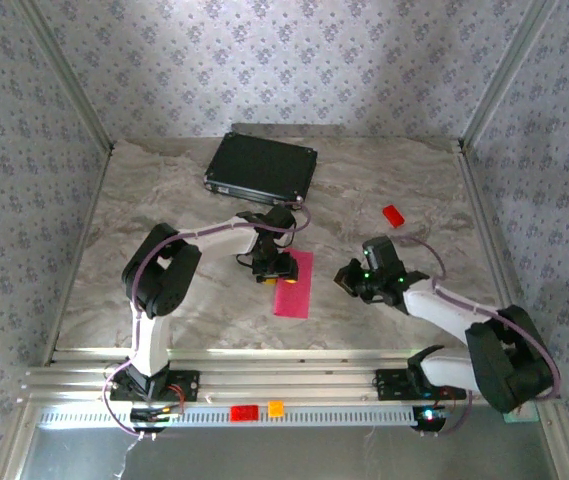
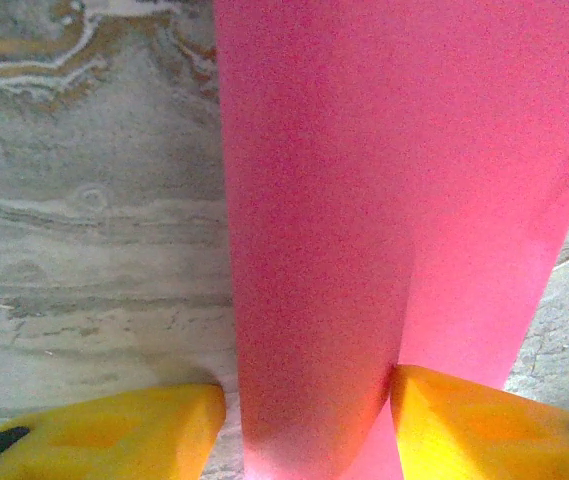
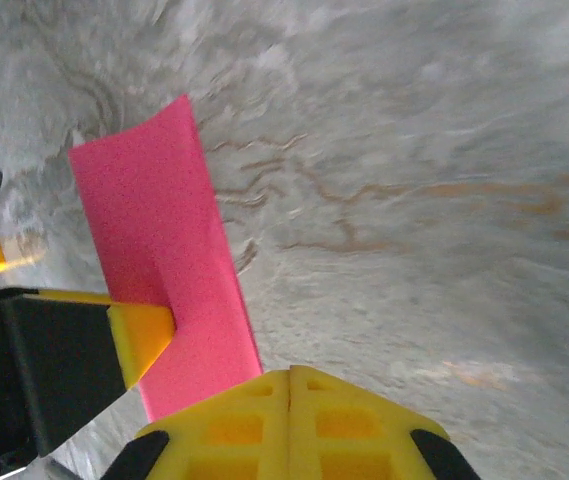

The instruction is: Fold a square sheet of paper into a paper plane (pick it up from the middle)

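Grey marbled worktop [image 1: 154,215], walled in by flowered wallpaper [image 1: 284,60], carries the job. Left hand [image 2: 309,425] is down on it with its yellow fingers [image 2: 114,430] standing apart, released and not clenched. One finger sits just beside the long edge of the square sheet of paper [image 2: 384,180] and the other rests on top of it, so the hand seems to pin the sheet rather than grasp it. That sheet lies flat near the middle of the worktop, already doubled into a long narrow strip with a layered edge running along it. Right hand [image 3: 290,390] is near the strip's right side, apart from it as far as I can tell, its fingers clenched together on nothing.

My reading: an early lengthwise fold is in hand, and nothing plane-like has taken shape yet — no pointed nose, no wings. The next move probably calls for the clenched right hand to come in low and run along the fold to sharpen it, with the left pinning the strip against sliding. Thin paper will likely skate or buckle under uneven pressure.

Counted: one pink sheet, two hands and one black case [image 1: 261,166] at the far edge. Two red pieces — a red block [image 1: 393,215] on the worktop's right and a second red block [image 1: 244,411] on the front rail [image 1: 364,412] — plus one orange cube [image 1: 276,408] just beside that second one
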Robot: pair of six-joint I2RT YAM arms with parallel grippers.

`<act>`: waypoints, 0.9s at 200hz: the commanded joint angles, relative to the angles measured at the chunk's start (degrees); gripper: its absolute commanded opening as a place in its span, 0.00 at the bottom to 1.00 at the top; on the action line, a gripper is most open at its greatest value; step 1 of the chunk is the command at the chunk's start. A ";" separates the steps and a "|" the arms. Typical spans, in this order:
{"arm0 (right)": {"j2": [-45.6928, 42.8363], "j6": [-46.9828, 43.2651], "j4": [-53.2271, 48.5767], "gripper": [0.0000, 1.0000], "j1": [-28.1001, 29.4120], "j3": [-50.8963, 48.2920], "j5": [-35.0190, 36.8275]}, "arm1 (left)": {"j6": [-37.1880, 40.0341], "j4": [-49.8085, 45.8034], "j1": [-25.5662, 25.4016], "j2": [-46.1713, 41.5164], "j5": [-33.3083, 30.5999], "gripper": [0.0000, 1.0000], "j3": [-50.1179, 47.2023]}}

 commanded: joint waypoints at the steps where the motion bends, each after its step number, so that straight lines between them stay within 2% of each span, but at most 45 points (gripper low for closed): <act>1: 4.42 -2.19 1.86 0.03 1.86 4.26 -2.42 | 1.47 2.07 -0.20 8.57 -6.86 0.53 -4.28; 18: 8.35 -2.26 3.40 0.00 3.53 6.29 -3.29 | 1.47 2.16 -0.20 8.71 -6.84 0.53 -4.40; 76: 17.97 -1.15 7.28 0.00 6.90 10.58 -5.20 | 1.49 2.25 -0.21 8.84 -6.83 0.53 -4.36; 180: 23.68 0.32 12.49 0.00 8.20 11.49 -7.86 | 1.45 2.28 -0.36 8.99 -6.61 0.53 -4.40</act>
